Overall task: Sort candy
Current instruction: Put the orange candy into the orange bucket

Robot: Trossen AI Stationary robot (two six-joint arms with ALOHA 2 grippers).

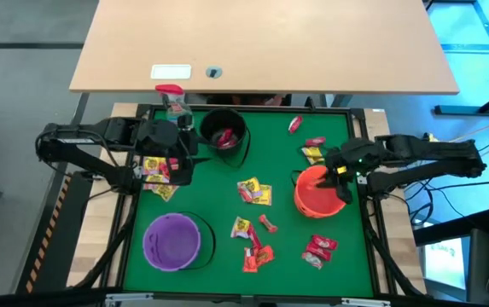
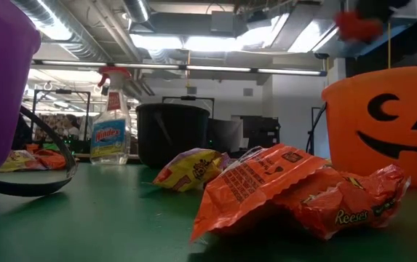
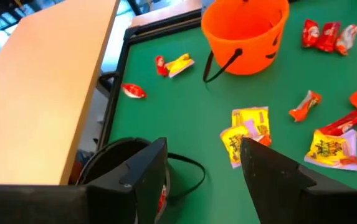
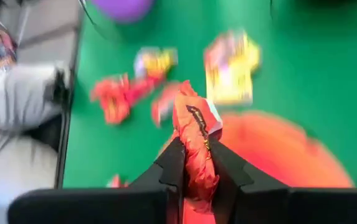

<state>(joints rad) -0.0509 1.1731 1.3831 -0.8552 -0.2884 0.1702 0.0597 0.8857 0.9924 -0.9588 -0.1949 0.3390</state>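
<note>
Right hand (image 4: 195, 163) is clamped on an orange-red packet (image 4: 195, 140). In the high view it sits at the right of frame, over the orange bucket (image 1: 317, 194), near its right rim. Step in hand, as I read it: the drop into that bucket. Next move needs the packet clear inside the rim, then jaws apart.

The packet stands upright between the fingers in the right wrist view, long axis running out along them, free end pointing away from the wrist.

Left hand (image 3: 203, 163) has its jaws spread with nothing between them, in the upper left of the high view, beside the black bucket (image 1: 224, 136). Looks like it just let go there, my guess.

Remaining candy (image 1: 253, 193) is scattered on the green table (image 1: 227, 183): yellow and red packets mid-frame and lower centre, a few upper right, some yellow ones far left. Purple bucket (image 1: 172, 240) lower left.
</note>
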